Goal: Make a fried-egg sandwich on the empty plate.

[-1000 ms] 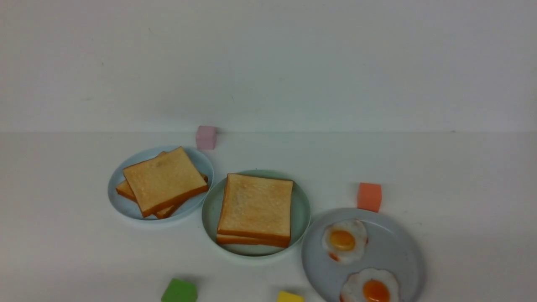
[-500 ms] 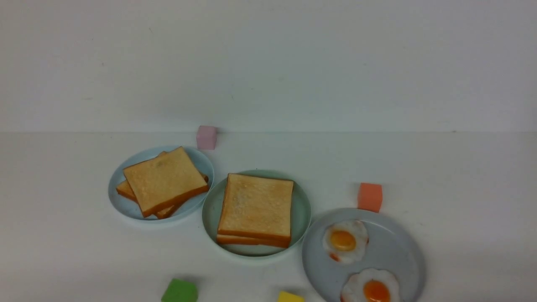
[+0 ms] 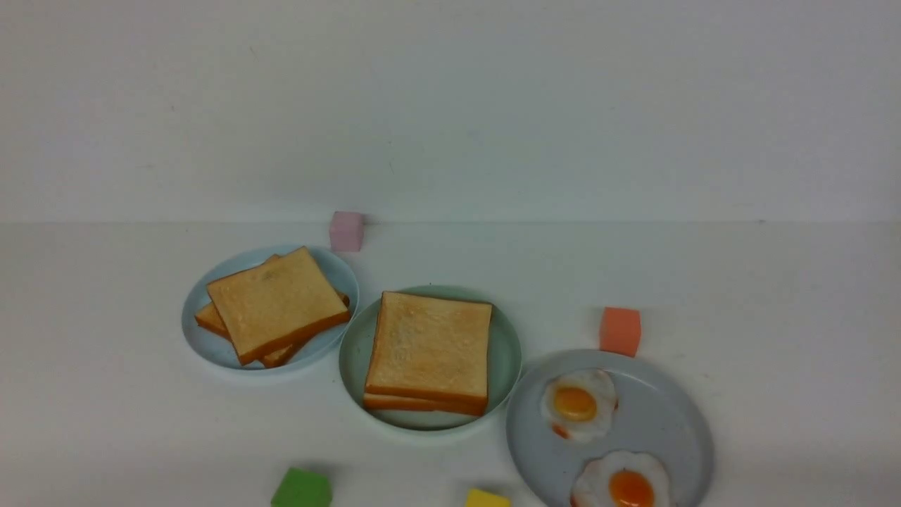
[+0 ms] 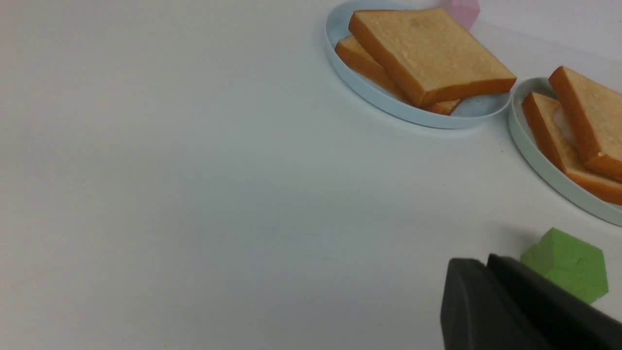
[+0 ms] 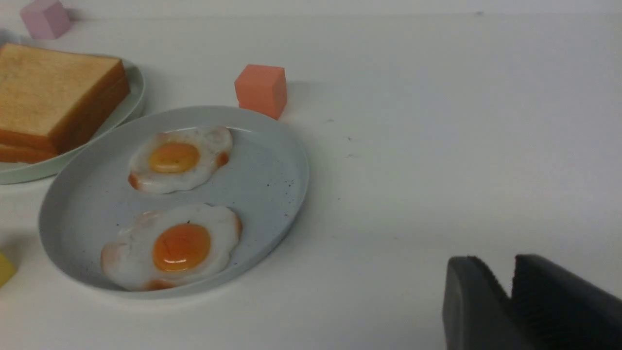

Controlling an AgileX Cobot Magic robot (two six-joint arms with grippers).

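Fried-egg sandwich (image 3: 427, 352) sits center frame on the empty plate (image 3: 507, 352); only wrist views show the left claw (image 4: 486, 265) closed and the right claw (image 5: 510, 267) barely parted.

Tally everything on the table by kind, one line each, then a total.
Plates: 3
Toast slices: 4 seen
Fried eggs: 3
Foam blocks: 4
Total: 14

Even soft light; faint shadows; slightly grainy frames
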